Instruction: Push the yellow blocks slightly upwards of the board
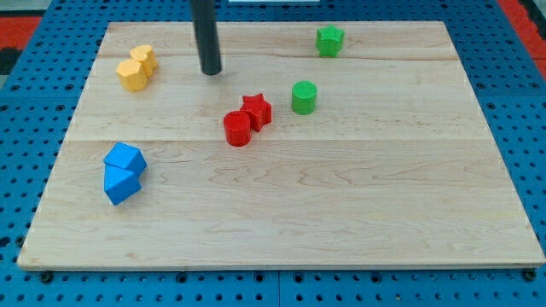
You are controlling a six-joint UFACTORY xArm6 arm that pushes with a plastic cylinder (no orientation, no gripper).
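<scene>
Two yellow blocks sit touching near the board's upper left: a small yellow heart-shaped block and, just below and to its left, a larger yellow hexagonal block. My tip rests on the board to the right of them, about a block's width or more away, touching neither.
A red star block and a red cylinder sit together at mid-board. A green cylinder is to their right and a green star block is near the top. Two blue blocks lie at the left. The wooden board sits on a blue pegboard.
</scene>
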